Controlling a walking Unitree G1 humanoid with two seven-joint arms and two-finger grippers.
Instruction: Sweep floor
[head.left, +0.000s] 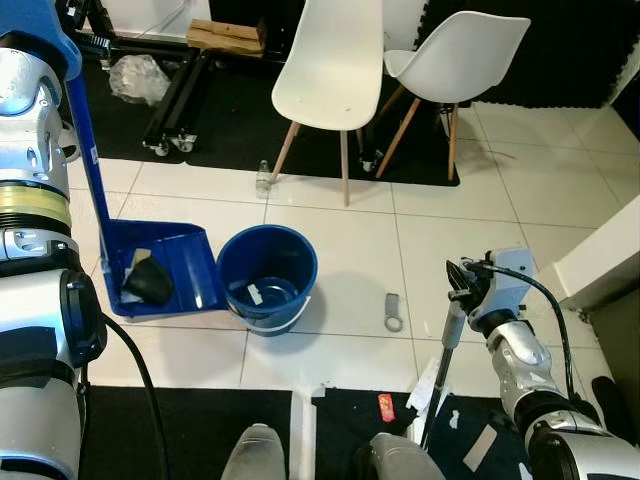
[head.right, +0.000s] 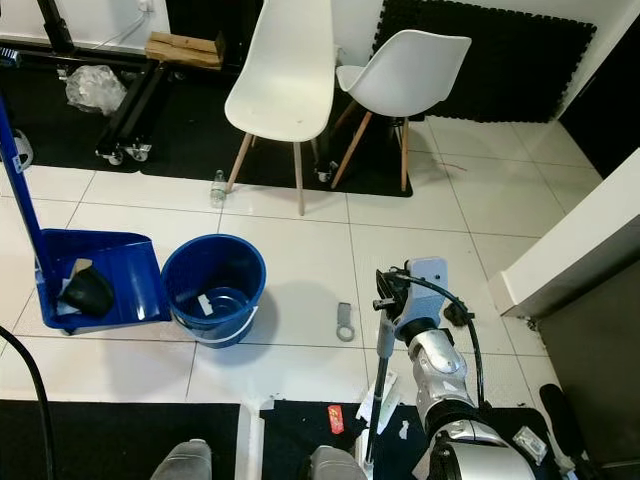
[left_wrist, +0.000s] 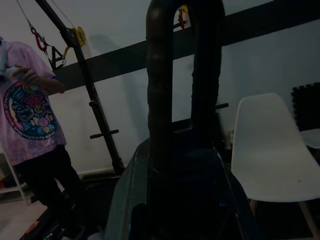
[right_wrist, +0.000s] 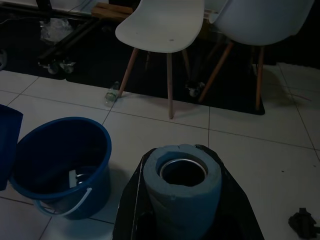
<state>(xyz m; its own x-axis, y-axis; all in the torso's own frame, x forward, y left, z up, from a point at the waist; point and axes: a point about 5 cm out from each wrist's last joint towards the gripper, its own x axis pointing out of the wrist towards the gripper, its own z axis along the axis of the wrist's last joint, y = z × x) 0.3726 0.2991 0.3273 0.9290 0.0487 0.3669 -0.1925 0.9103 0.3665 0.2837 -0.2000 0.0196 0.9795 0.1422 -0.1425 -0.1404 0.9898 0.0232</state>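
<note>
A blue long-handled dustpan (head.left: 170, 272) stands on the white tiles to my left, with a black lump (head.left: 150, 282) lying in it. Its blue pole (head.left: 88, 140) rises to my left gripper (left_wrist: 182, 30), which is shut on the handle's top. Beside the pan sits a blue bucket (head.left: 267, 278) with scraps of paper at its bottom. My right gripper (head.left: 465, 287) is shut on the broom's stick (head.left: 444, 362), whose grey foam end (right_wrist: 182, 186) fills the gap between its fingers. A small grey object (head.left: 393, 311), a red scrap (head.left: 385, 405) and white paper bits (head.left: 427, 385) lie near the broom.
Two white chairs (head.left: 335, 70) (head.left: 455, 55) stand behind on a black mat, with a plastic bottle (head.left: 263, 178) by a chair leg. A rolling black rack (head.left: 175, 95) is at the back left. A white ledge (head.left: 600, 265) lies right. A person (left_wrist: 35, 130) stands near the wall.
</note>
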